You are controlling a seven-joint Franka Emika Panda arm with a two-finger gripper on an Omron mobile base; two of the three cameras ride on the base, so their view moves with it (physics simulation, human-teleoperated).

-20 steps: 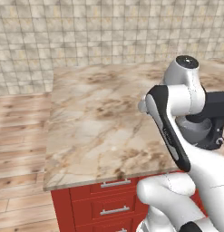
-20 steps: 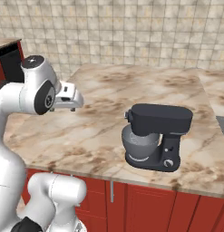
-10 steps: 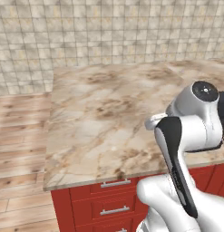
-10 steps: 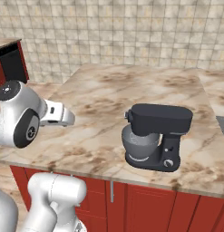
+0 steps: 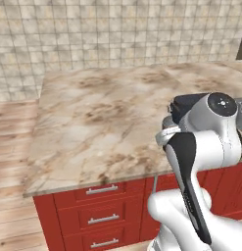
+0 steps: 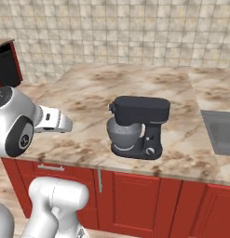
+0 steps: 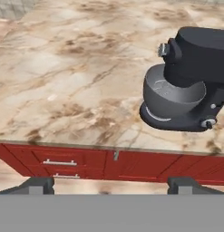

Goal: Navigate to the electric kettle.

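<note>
The electric kettle is out of view. My gripper [image 7: 112,185] is open in the hand view, with its two dark fingertips [image 7: 38,185] far apart and nothing between them. It looks down over the front edge of a marble counter [image 7: 63,72]. My white arm rises in front of that counter [image 5: 93,122] in the left base view. In the right base view the hand [image 6: 53,122] reaches out at the left, over the counter [image 6: 88,93].
A dark grey stand mixer [image 6: 137,128] with a metal bowl stands near the counter's front edge, right of the hand [image 7: 190,77]. Red drawers [image 5: 100,215] run below. A sink [image 6: 221,132] lies far right. A wooden floor [image 5: 14,147] lies to the left.
Both base views have shifted, so the base has driven to the right along the counter. The arm has folded lower and closer to the base.
</note>
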